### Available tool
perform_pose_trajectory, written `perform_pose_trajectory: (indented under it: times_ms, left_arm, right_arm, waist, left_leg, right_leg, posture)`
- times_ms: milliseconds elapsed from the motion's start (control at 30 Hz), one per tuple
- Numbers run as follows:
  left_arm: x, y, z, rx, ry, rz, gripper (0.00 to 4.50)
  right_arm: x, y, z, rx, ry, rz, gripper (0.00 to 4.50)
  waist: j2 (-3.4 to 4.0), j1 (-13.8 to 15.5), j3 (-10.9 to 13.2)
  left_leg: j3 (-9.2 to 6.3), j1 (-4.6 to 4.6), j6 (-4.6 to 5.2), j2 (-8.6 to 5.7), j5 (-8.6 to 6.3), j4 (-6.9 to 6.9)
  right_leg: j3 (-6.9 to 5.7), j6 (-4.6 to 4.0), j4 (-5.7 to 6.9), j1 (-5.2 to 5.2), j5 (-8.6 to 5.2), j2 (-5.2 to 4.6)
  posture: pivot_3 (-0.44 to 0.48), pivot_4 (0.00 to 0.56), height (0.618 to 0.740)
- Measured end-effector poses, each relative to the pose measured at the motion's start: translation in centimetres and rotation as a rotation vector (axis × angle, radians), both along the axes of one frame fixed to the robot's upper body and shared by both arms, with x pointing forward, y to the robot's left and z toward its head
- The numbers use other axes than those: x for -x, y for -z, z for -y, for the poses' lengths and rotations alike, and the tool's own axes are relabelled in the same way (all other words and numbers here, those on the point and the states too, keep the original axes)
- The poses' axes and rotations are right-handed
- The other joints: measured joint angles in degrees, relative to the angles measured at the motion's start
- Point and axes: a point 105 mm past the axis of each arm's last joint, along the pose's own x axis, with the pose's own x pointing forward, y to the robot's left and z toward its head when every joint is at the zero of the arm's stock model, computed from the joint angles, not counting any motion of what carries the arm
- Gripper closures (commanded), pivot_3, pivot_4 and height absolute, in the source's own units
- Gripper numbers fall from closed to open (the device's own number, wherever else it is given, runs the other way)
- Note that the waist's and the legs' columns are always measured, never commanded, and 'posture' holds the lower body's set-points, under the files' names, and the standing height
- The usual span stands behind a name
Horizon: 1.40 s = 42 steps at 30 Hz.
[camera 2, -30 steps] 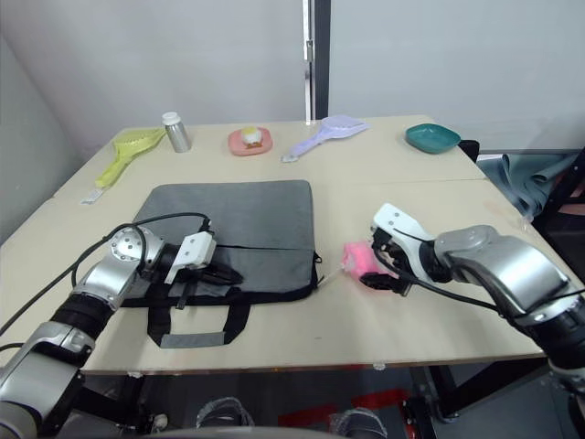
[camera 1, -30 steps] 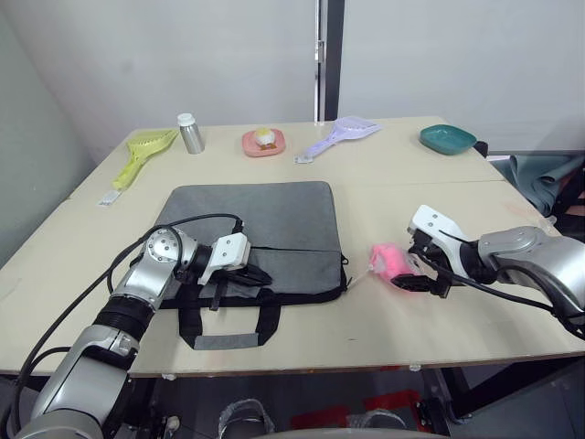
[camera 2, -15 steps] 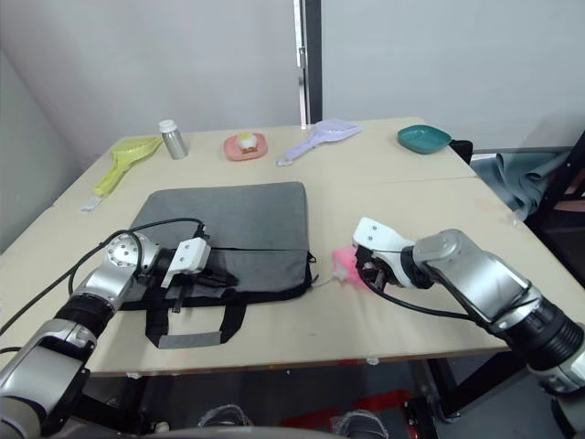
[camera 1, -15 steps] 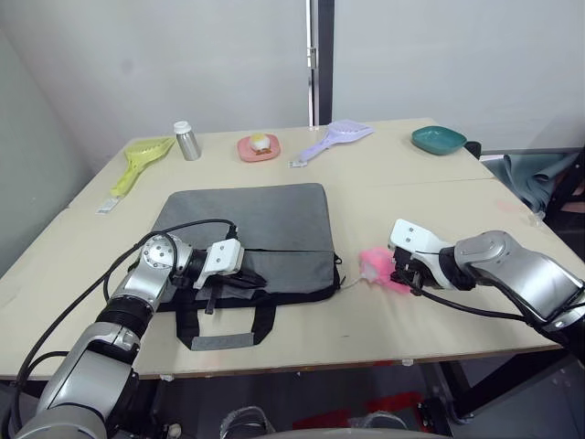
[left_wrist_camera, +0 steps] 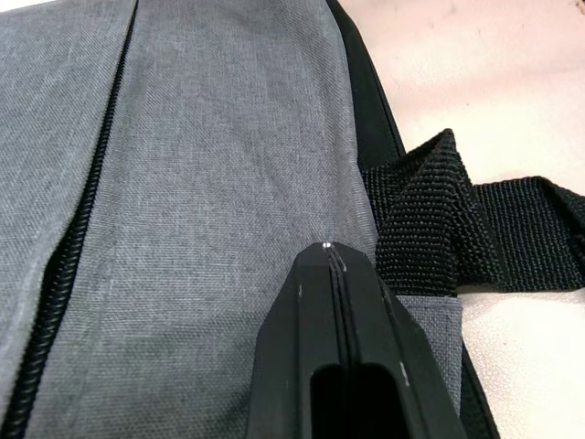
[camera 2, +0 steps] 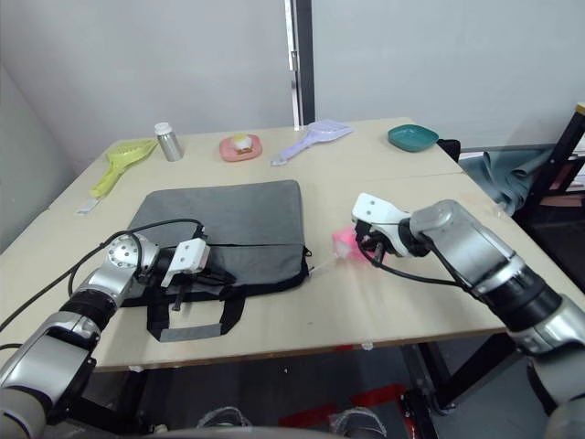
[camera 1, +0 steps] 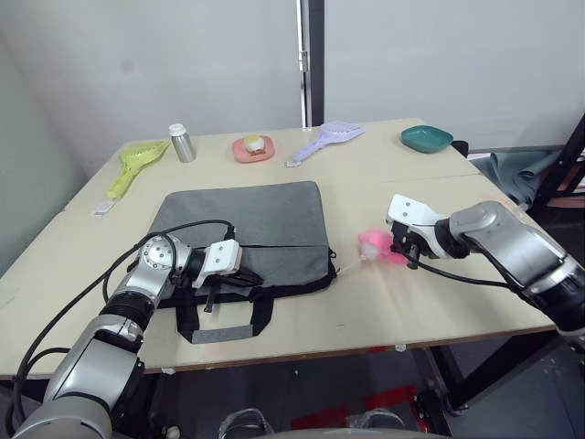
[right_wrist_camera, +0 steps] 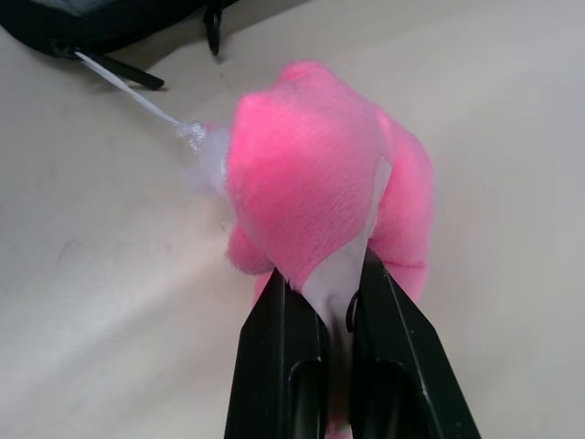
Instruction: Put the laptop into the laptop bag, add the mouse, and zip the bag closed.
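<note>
At the table's near left, the left gripper [left_wrist_camera: 331, 274], fingers pressed together, rests on the soft, floppy laptop bag [camera 1: 247, 224]; its zipper is best pulled by the pink plush [right_wrist_camera: 320, 183] the right gripper [right_wrist_camera: 340, 306] pinches.

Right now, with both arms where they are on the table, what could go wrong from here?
1. The right gripper is shut on the fluffy pink plush toy; a white cord links it to the flat grey fabric laptop bag, so pulling may stress or snap the cord.
2. The left gripper, jaws shut, presses on the bag beside a black strap handle; if it slips, the bag could drag with the pull.
</note>
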Motion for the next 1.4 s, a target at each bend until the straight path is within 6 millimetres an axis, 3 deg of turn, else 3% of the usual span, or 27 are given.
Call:
perform_pose_trajectory:
  times_ms: [233, 300, 367, 400, 467, 500, 567, 667, 700, 767, 867, 933, 1100, 1200, 1400]
  left_arm:
    - [-0.3, 0.1, -0.4, 0.013, -0.038, -0.003, 4.5]
    - [-0.8, -0.9, -0.6, 0.136, -0.126, -0.148, 4.5]
    - [-1.5, -2.9, 0.0, 0.3, -0.17, -0.278, 4.5]
    - [-1.7, -4.2, 0.3, 0.348, -0.165, -0.327, 4.5]
    - [-1.6, -5.8, 0.0, 0.371, -0.169, -0.392, 4.5]
    - [-1.5, -6.3, -0.4, 0.359, -0.174, -0.395, 4.5]
    - [-0.7, -6.8, -1.4, 0.284, -0.169, -0.375, 4.5]
    - [0.9, -5.0, -1.7, 0.188, -0.15, -0.397, 4.5]
    - [1.8, -4.0, -1.4, 0.161, -0.127, -0.42, 4.5]
    - [2.6, -3.8, -0.8, 0.14, -0.094, -0.413, 4.5]
    - [3.3, -4.1, -0.2, 0.112, -0.069, -0.398, 4.5]
    - [3.5, -4.2, 0.2, 0.096, -0.062, -0.382, 4.5]
    - [3.4, -4.5, 1.3, 0.112, -0.071, -0.385, 4.5]
    - [3.2, -4.6, 1.3, 0.113, -0.082, -0.398, 4.5]
    - [3.2, -4.3, 0.3, 0.094, -0.106, -0.419, 4.5]
  right_arm:
    - [-1.4, 0.0, -0.6, 0.007, 0.0, 0.043, 4.43]
    - [-2.6, -0.6, -1.9, -0.041, -0.012, 0.087, 4.43]
    - [-3.3, -1.7, -3.0, -0.093, -0.031, 0.127, 4.43]
    - [-3.5, -2.1, -3.1, -0.107, -0.043, 0.136, 4.43]
    - [-4.0, -3.0, -3.5, -0.125, -0.064, 0.157, 4.43]
    - [-4.4, -3.3, -3.4, -0.13, -0.06, 0.167, 4.43]
    - [-5.5, -3.5, -3.0, -0.146, -0.025, 0.183, 4.43]
    - [-6.9, -3.8, -2.7, -0.157, 0.015, 0.207, 4.43]
    - [-7.3, -4.1, -2.6, -0.154, 0.021, 0.219, 4.43]
    - [-7.4, -4.2, -2.5, -0.154, 0.013, 0.22, 4.43]
    - [-7.2, -4.2, -3.0, -0.157, -0.02, 0.216, 4.43]
    - [-7.1, -4.2, -3.0, -0.152, -0.029, 0.206, 4.43]
    - [-6.4, -3.7, -3.4, -0.15, -0.066, 0.166, 4.43]
    - [-5.7, -3.6, -3.6, -0.151, -0.091, 0.14, 4.43]
    - [-5.0, -3.2, -3.4, -0.149, -0.104, 0.103, 4.43]
  waist:
    - [-0.07, -0.63, 0.21]
    - [-0.24, -1.12, 0.8]
    - [-0.53, -1.08, 1.63]
    - [-1.02, -0.88, 2.18]
    - [-1.4, -0.81, 2.79]
    - [-1.44, -0.76, 2.97]
    - [-1.4, -0.66, 3.09]
    - [-1.36, -0.69, 3.12]
    - [-1.37, -0.59, 3.13]
    - [-1.38, -0.3, 3.13]
    - [-1.35, 0.41, 3.12]
    - [-1.31, 0.78, 3.1]
    - [-1.31, 1.05, 3.1]
    - [-1.31, 1.17, 3.1]
    - [-1.31, 0.68, 3.1]
  left_leg:
    - [-0.68, -0.11, 0.01, -0.28, -0.01, -0.3]
    - [-0.74, -0.1, 0.01, -0.48, -0.01, -0.29]
    - [-0.9, -1.07, 0.01, -0.66, 0.0, -0.29]
    - [-0.82, -1.61, 0.01, -0.48, 0.01, -0.28]
    - [-0.19, -2.09, 0.13, -0.01, 0.1, 0.04]
    - [-0.07, -2.05, 0.14, 0.04, 0.11, 0.14]
    - [-0.06, -1.93, 0.14, 0.19, 0.11, 0.12]
    - [0.12, -1.88, 0.14, 0.47, 0.13, 0.17]
    - [0.31, -1.89, 0.15, 0.74, 0.63, 0.24]
    - [0.38, -1.83, 0.29, 1.09, 1.35, 0.63]
    - [0.37, -1.91, 0.12, 1.47, 1.48, 0.68]
    - [0.34, -1.99, -0.33, 1.94, 2.05, 0.79]
    - [0.36, -2.24, -0.15, 1.96, 2.01, 0.77]
    - [0.38, -2.19, 0.11, 1.95, 1.79, 0.91]
    - [0.39, -1.85, -0.36, 1.95, 1.52, 1.27]
  right_leg:
    - [-0.31, 0.03, -1.6, -0.15, -0.04, -0.07]
    - [-0.36, -0.01, -1.75, -0.38, -0.05, -0.15]
    - [-0.46, -0.21, -1.75, -1.35, 0.01, -0.24]
    - [-0.49, -0.77, -1.77, -1.74, 0.27, -0.14]
    - [-0.72, -3.37, -1.83, -2.0, 1.97, -0.02]
    - [-0.82, -3.68, -1.81, -1.99, 2.51, -0.1]
    - [-1.11, -3.55, -1.78, -2.0, 2.51, -0.16]
    - [-1.32, -3.61, -1.51, -2.06, 2.63, -0.16]
    - [-1.41, -4.16, -1.3, -2.07, 3.73, -0.12]
    - [-1.49, -3.76, -0.59, -2.05, 4.83, -0.07]
    - [-1.57, -2.83, -0.05, -2.31, 4.35, 0.11]
    - [-1.66, -2.95, 0.1, -2.39, 3.96, 0.59]
    - [-1.75, -3.36, 0.04, -2.44, 3.64, 0.67]
    - [-1.7, -3.48, -0.06, -2.43, 3.56, 0.65]
    - [-1.46, -3.38, 0.47, -2.35, 3.58, 0.66]
  posture:
    - [0.0, 0.15, 0.74]
    - [0.0, 0.15, 0.74]
    - [0.0, 0.15, 0.74]
    - [0.0, 0.15, 0.74]
    - [0.0, 0.15, 0.74]
    - [0.0, 0.15, 0.74]
    - [0.0, 0.15, 0.74]
    - [0.0, 0.15, 0.74]
    - [0.0, 0.15, 0.74]
    - [0.0, 0.15, 0.74]
    - [0.0, 0.15, 0.74]
    - [0.0, 0.15, 0.74]
    - [0.0, 0.15, 0.74]
    - [0.0, 0.15, 0.74]
    - [0.0, 0.15, 0.74]
